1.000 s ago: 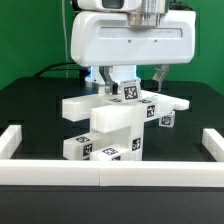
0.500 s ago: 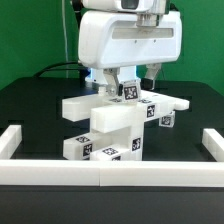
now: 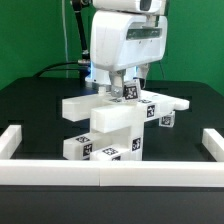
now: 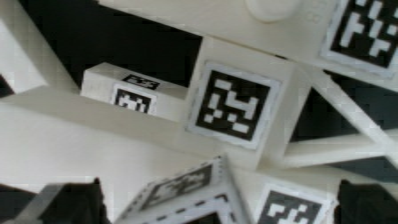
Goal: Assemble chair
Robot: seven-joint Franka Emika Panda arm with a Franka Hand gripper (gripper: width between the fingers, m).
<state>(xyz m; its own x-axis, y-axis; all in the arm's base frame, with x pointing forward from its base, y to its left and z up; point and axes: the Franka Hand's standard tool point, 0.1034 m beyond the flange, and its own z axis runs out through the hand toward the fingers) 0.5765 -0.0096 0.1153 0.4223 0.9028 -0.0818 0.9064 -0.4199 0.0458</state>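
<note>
Exterior view shows the gripper [image 3: 125, 87], open and not clamped, atop the chair [image 3: 108, 122] mid-counter [image 3: 35, 105]; a sideways nudge could topple it.

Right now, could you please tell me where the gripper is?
In the exterior view the gripper hangs over the middle of the chair, right at the tagged block on its top.

No words, numbers or brands can be read; only black-and-white square tags [image 4: 235, 100] stand on the chair parts [image 3: 115, 122].
</note>
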